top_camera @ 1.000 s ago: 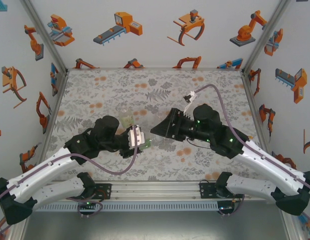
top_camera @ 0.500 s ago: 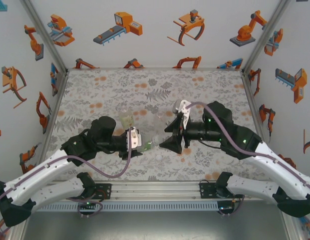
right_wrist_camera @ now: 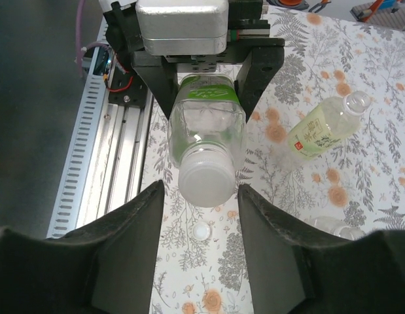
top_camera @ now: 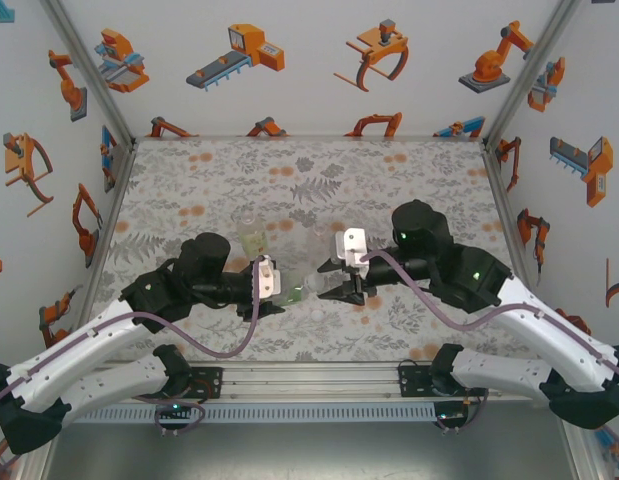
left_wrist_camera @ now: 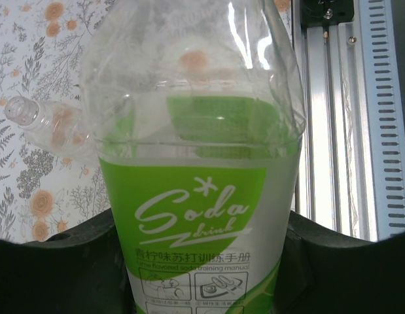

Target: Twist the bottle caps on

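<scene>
The left gripper was clenched on a small transparent plastic bottle with a green label, its black fingers pressing the body from both sides. The green-labelled bottle was held off the table, lying roughly level, with its neck pointing toward the right arm. In the left wrist view, white script on the label read "Soda drink". A round whitish screw cap sat on this bottle's neck; how tightly it was seated could not be told.

The right gripper was about half open and closing, with one dark finger on either side of that cap. A clear gap showed on one side, and the other finger was just beside the cap.

On the grey floral-patterned table below, a second, loose whitish cap lay under the held bottle's neck, near the aluminium rail at the table's edge. A small yellowish-tinted transparent bottle lay on its side with an open neck, well apart from the held bottle. A small colourless transparent bottle also lay on its side, its mouth open. From overhead, the two grippers faced each other over the near half of the table.
</scene>
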